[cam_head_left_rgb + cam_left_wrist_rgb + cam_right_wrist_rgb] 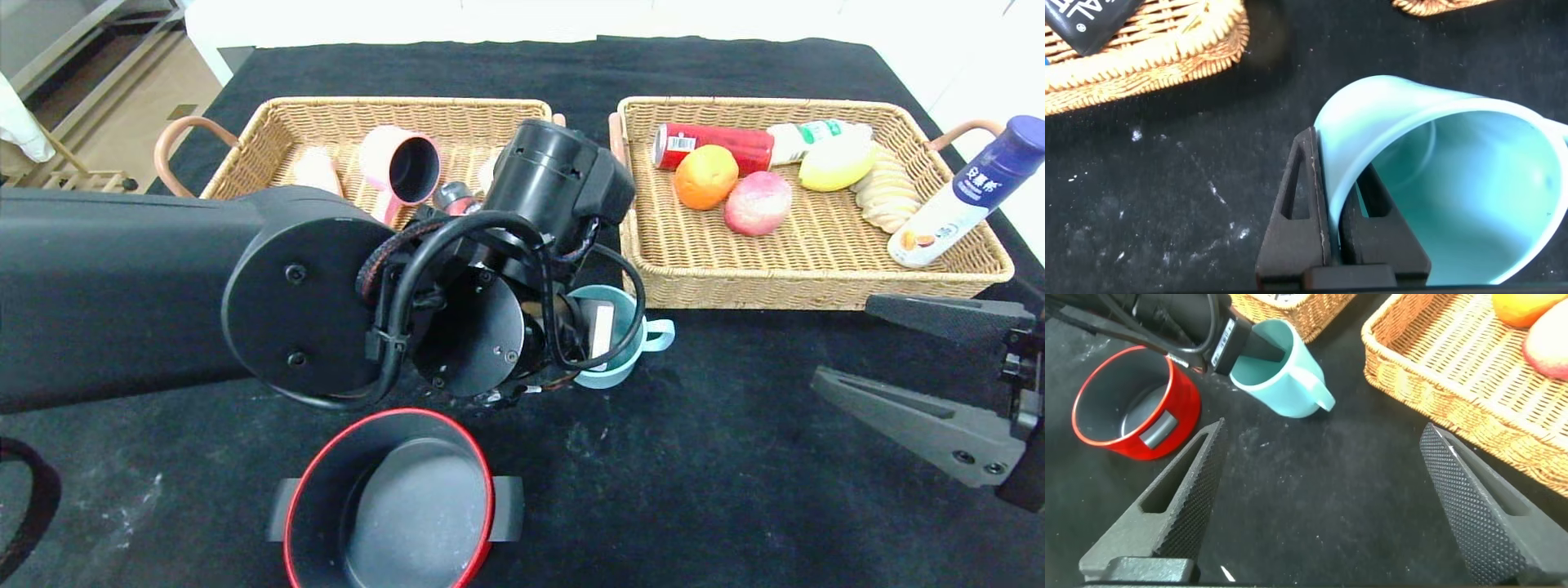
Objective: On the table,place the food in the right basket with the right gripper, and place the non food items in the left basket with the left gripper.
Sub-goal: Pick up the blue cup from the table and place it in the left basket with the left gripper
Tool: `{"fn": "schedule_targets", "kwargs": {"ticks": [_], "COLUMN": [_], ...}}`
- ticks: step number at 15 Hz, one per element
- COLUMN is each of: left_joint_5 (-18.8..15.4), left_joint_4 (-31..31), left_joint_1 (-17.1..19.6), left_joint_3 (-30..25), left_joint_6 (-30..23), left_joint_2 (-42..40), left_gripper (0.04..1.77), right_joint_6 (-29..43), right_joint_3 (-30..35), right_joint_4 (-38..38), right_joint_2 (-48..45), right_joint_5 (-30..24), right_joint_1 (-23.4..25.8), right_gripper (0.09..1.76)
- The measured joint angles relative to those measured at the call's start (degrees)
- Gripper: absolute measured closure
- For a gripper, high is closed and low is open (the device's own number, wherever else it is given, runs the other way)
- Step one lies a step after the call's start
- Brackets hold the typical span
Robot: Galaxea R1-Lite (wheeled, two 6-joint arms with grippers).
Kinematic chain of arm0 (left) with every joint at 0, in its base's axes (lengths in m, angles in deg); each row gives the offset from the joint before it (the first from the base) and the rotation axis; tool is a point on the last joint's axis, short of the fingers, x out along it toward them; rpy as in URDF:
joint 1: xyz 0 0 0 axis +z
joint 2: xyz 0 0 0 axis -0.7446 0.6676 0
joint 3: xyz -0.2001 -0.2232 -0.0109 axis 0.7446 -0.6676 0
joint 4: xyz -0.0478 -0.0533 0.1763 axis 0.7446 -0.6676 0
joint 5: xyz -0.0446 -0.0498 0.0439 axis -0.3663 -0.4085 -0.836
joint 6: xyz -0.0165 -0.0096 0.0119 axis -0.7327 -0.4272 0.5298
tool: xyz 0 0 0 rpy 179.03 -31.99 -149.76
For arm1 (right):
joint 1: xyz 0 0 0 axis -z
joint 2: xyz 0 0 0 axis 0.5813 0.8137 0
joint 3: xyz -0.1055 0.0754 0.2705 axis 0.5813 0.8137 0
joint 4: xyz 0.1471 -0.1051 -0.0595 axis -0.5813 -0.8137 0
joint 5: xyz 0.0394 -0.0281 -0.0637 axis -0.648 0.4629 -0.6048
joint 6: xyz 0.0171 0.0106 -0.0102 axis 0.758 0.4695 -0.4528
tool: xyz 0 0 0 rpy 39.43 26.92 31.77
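Note:
A teal cup [624, 347] with a handle sits tilted low over the black table, between the two baskets' front edges. My left gripper [1335, 155] is shut on the cup's rim [1372, 122], one finger inside and one outside. In the head view my own arm hides its fingers. The cup also shows in the right wrist view [1278, 371]. My right gripper [845, 343] is open and empty above bare table at the right, in front of the right basket [816, 290]. The left basket [326, 114] holds a pink cup [404, 167].
The right basket holds a red can [722, 140], an orange [704, 175], a pink apple [758, 202], a lemon [834, 163], sliced biscuits [886, 196] and a blue-capped bottle [963, 196]. A red pot [392, 502] with a dark inside stands near the table's front edge.

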Motion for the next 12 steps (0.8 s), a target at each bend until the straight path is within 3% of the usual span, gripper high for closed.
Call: {"fn": "schedule_targets", "kwargs": {"ticks": [12], "left_joint_5": [0.4], "left_joint_4": [-0.4], "left_joint_1": [-0.3], "left_joint_3": [-1.4], "left_joint_6": [0.1], "left_joint_2": [-2.1], "left_gripper": [1.61], "right_joint_6": [-0.1], "right_joint_3": [0.2], "right_joint_4": [0.0], "right_joint_2": [0.8], "right_joint_5": [0.1], "right_joint_1": [0.0], "right_gripper": [0.14]}}
